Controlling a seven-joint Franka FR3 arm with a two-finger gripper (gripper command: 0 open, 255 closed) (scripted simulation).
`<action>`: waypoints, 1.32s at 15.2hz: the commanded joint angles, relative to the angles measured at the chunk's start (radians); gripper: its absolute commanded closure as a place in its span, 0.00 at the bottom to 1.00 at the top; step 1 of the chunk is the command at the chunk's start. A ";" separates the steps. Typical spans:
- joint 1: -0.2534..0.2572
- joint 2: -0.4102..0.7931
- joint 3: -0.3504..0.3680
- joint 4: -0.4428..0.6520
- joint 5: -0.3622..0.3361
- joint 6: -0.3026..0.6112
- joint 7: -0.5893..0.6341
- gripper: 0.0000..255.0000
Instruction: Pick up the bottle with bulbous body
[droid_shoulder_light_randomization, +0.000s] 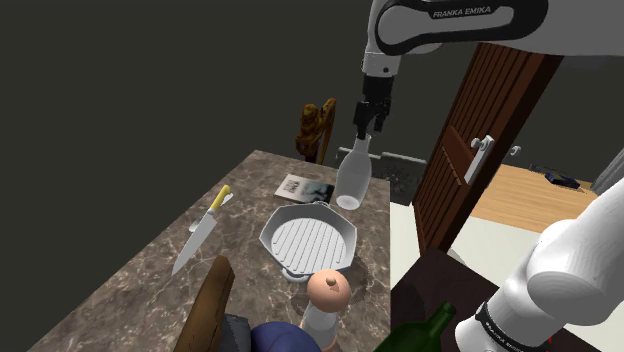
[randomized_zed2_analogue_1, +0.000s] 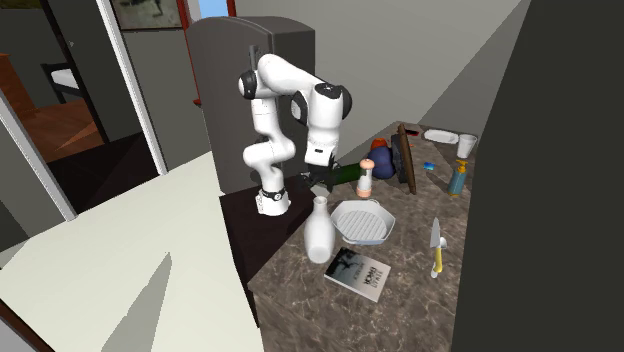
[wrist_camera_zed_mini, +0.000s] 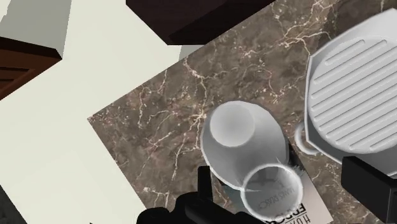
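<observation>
Up high, a black gripper (droid_shoulder_light_randomization: 364, 128), pointing straight down from the white arm (droid_shoulder_light_randomization: 395, 30). Spread apart, pinching nothing. In the wrist view, two black fingers (wrist_camera_zed_mini: 370, 183) standing wide, with the round mouth of the white bottle (wrist_camera_zed_mini: 240, 139) in the gap between them and touching neither one. Right under the gripper, then: a pale bottle with a thin neck and a fat round belly. Stands up straight on the brown table (droid_shoulder_light_randomization: 140, 290) with pale veins, close to its edge. Just beside the foot of the white bottle, a thin booklet (droid_shoulder_light_randomization: 305, 188) lying flat. Next to that, lower in the shoulder view, a grey pan (droid_shoulder_light_randomization: 308, 240) with ridges inside. Well off to the shoulder view's left, a knife (droid_shoulder_light_randomization: 200, 235) with a yellow handle, flat on the table. Down at the shoulder view's bottom, a small white grinder (droid_shoulder_light_randomization: 326, 305) with a round pinkish top, and near it a dark green bottle (droid_shoulder_light_randomization: 428, 325). Past the table, on the shoulder view's right, a brown door (droid_shoulder_light_randomization: 500, 95) with a pale handle.
</observation>
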 joint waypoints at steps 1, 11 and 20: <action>0.000 0.016 0.000 -0.004 0.000 0.020 0.001 0.00; 0.001 0.015 0.001 -0.079 0.000 0.095 0.004 1.00; 0.000 0.016 0.000 -0.052 0.000 0.068 0.002 1.00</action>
